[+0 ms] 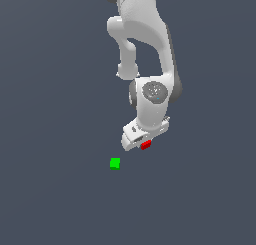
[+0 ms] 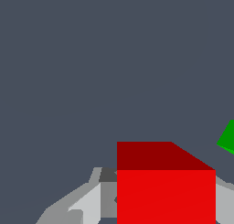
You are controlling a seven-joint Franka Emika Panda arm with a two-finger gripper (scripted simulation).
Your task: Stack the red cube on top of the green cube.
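The red cube (image 1: pixel 145 145) sits right under the white hand of the arm, between the fingers of my gripper (image 1: pixel 143 144). In the wrist view the red cube (image 2: pixel 165 191) fills the space between the two grey fingers (image 2: pixel 91 202), which press against its sides, so the gripper (image 2: pixel 162 209) is shut on it. The green cube (image 1: pixel 115 163) lies apart on the floor, toward the exterior view's left and a little nearer the camera than the red one. Only a corner of the green cube (image 2: pixel 227 138) shows at the edge of the wrist view.
A plain dark grey floor (image 1: pixel 50 189) surrounds both cubes. The white arm (image 1: pixel 145 49) rises above the gripper toward the top of the exterior view.
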